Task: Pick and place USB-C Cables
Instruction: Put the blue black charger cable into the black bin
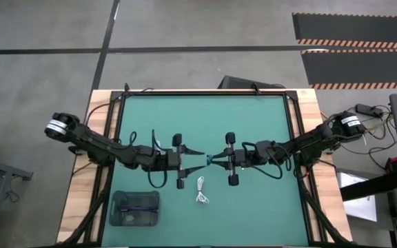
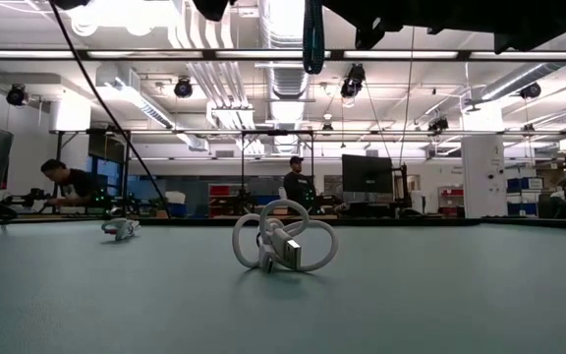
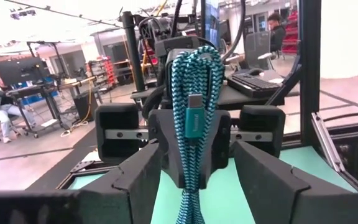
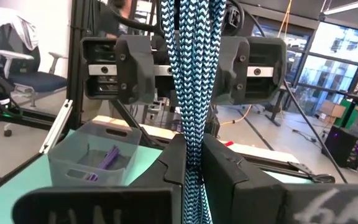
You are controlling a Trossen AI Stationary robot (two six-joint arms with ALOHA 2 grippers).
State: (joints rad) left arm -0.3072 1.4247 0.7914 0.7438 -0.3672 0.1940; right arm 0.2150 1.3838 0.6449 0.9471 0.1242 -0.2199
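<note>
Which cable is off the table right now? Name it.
The teal braided cable, clamped in the right tool between both arms; the white coiled cables lie on the mat.

green table mat [image 1: 253,200] on wood bench, white coiled cable [image 1: 201,191] lower centre, grey bin [image 1: 136,209] lower left

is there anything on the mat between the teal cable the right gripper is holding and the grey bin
One white cable lies loose on the mat, roughly along the way from the teal braided cable, pinched in the right gripper, to the grey bin. The open left gripper faces it closely.
</note>
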